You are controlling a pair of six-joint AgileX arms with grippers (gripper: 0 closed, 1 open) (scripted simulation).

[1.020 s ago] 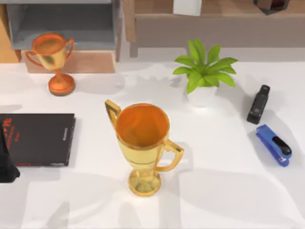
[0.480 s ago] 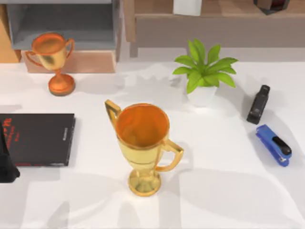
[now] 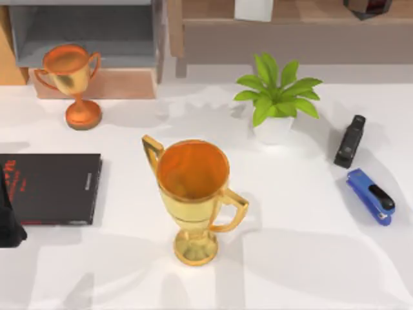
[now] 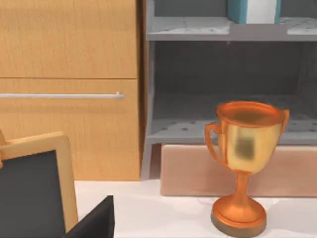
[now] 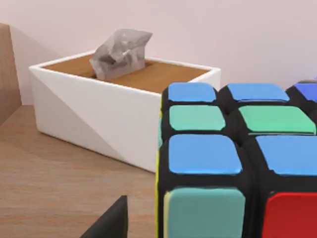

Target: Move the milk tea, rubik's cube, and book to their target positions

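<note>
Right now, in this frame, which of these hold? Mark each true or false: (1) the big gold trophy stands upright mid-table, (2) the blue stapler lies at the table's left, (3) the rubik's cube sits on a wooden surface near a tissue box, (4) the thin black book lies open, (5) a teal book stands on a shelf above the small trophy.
1. True: the big gold trophy stands upright mid-table.
2. False: the blue stapler lies at the right, below the black stapler.
3. True: the rubik's cube sits on wood beside the white tissue box.
4. False: the thin black book lies closed at the left edge.
5. True: the teal book stands on a shelf above the small trophy.
</note>
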